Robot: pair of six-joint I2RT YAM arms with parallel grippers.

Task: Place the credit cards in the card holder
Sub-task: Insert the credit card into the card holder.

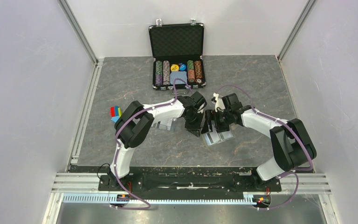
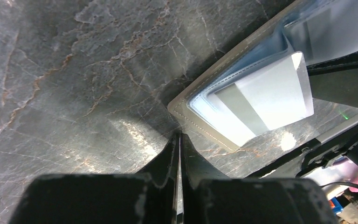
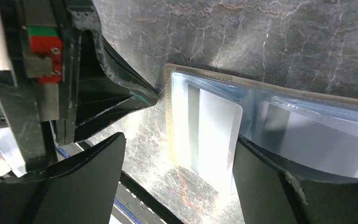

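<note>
Our left end effector (image 2: 178, 140) is closed, its two fingers pressed flat together with nothing between them. Its tip is down at the worktop (image 1: 121, 84), right at the near corner of the holder (image 2: 179, 108); we cannot tell whether it touches the rim. Our right end effector (image 3: 179, 142) faces it from the other side with its jaws standing wide apart, gripping nothing. The end pocket of the holder lies in the gap between its fingers (image 3: 88, 186). In that pocket we see a card (image 3: 214, 135), whitish with a grey stripe along it, pushed partly under the clear plastic. From the left wrist view one corner of it sticks out past the pocket and sits a little tilted. A second pale rectangle shows through the plastic of the next pocket, but we cannot tell whether it is a card. The holder lies open and flat, lining up, about midway between the left and right edges of the worktop and nearer the near edge than the far one. A clear sleeve (image 1: 165, 123) lies under our left arm. Some coloured pieces (image 1: 115, 113) lie towards the left edge. An open black case (image 1: 176, 42) with rows of chips (image 1: 177, 72) stands at the middle of the far edge, well apart from the holder.
</note>
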